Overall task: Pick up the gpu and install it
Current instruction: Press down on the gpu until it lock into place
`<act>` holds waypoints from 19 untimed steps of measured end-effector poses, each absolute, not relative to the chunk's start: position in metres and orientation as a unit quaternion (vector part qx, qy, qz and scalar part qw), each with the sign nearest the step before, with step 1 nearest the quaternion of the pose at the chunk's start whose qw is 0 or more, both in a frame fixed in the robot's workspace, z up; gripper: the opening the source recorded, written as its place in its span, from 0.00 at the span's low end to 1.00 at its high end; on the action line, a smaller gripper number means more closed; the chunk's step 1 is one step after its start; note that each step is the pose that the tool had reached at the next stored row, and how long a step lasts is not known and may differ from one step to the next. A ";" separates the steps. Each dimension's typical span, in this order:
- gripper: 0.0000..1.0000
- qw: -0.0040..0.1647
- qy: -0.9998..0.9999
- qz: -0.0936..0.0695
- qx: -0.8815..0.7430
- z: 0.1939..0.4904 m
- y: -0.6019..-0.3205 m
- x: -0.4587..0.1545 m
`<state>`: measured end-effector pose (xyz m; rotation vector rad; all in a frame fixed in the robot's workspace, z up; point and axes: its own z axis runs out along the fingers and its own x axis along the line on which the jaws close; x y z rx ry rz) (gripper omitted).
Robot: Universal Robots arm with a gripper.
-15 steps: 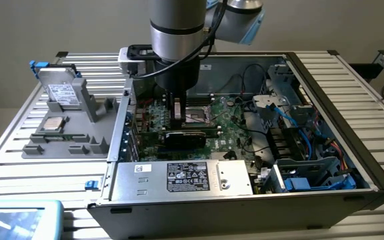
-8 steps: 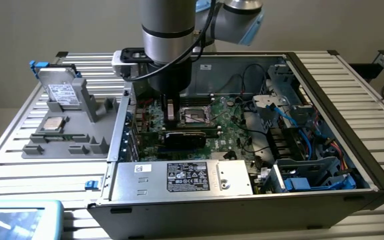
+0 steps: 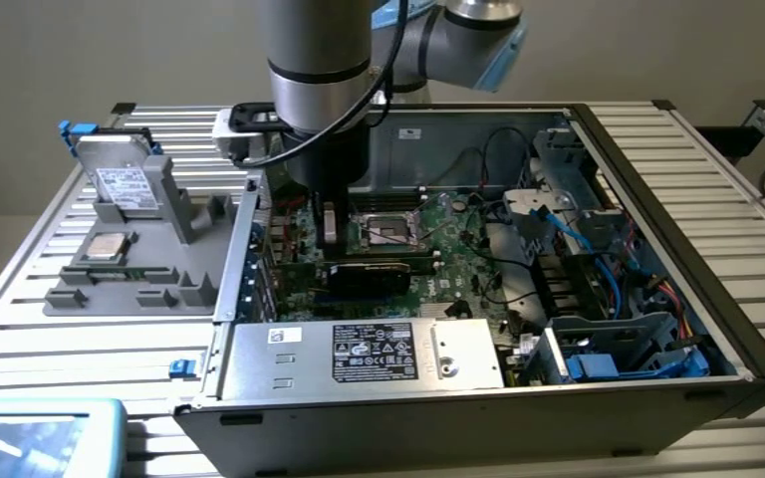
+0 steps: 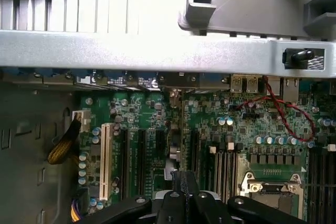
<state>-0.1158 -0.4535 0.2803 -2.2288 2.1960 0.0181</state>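
While the arm reaches down into the open computer case (image 3: 648, 239) | gripper (image 3: 331, 225) closed on the gpu (image 3: 380, 270), clamping its top edge | gpu stands on edge over the motherboard (image 3: 456, 261), at the expansion slots (image 4: 131, 163) beside the CPU socket (image 3: 389, 232) | grey parts tray (image 3: 156, 269) outside the case on the exterior view's left.

We see an open PC case (image 3: 648, 249) on a slatted worktop (image 3: 37, 329), its motherboard (image 3: 456, 264) lying flat inside with an empty CPU socket (image 3: 390, 231). A labelled power supply (image 3: 370, 354) sits at the case's near edge. On the exterior view's left, a grey tray (image 3: 156, 269) props up a drive (image 3: 127, 184) beside a CPU (image 3: 107, 246).
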 end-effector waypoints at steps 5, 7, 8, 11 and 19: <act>0.12 0.011 0.703 0.000 -0.711 0.275 -0.453 -0.120; 0.12 0.012 0.703 -0.002 -0.711 0.273 -0.453 -0.121; 0.12 0.013 0.703 -0.002 -0.711 0.271 -0.453 -0.121; 0.12 0.012 0.704 -0.003 -0.710 0.268 -0.453 -0.121; 0.12 0.013 0.707 -0.002 -0.707 0.282 -0.453 -0.119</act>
